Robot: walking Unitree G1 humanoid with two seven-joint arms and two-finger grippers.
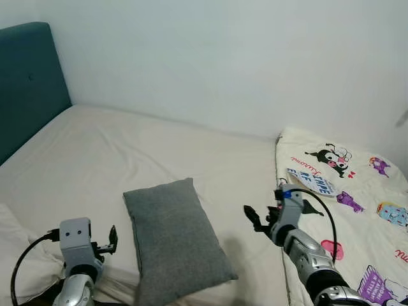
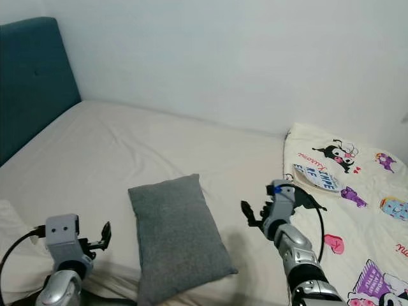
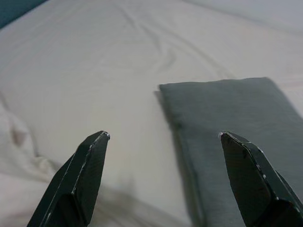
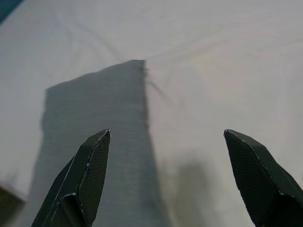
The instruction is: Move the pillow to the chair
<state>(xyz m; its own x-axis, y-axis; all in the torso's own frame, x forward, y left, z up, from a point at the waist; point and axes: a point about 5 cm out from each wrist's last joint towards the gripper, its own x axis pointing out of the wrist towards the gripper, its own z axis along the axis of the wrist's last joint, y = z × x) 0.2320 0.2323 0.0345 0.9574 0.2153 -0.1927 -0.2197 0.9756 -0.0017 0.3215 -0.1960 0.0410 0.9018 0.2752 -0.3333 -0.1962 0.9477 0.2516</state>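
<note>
Seeing my flat grey rectangular fabric pillow point(image 1: 175, 239) on the cream bedsheet point(image 1: 115, 153) — left gripper point(image 3: 163, 137) and right gripper point(image 4: 168, 135) both spread wide, empty; cartoon-print blanket point(image 1: 357, 191) reads "Kuromi".

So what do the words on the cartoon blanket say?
"Kuromi", probably: red cursive on the cartoon blanket, beside the black-and-white character; blurry, so not certain.
Blue letters on the white tag: too blurred to read in full.
Red writing at the blanket's right edge: cut off, unreadable.
Grey pillow: no text.
</note>
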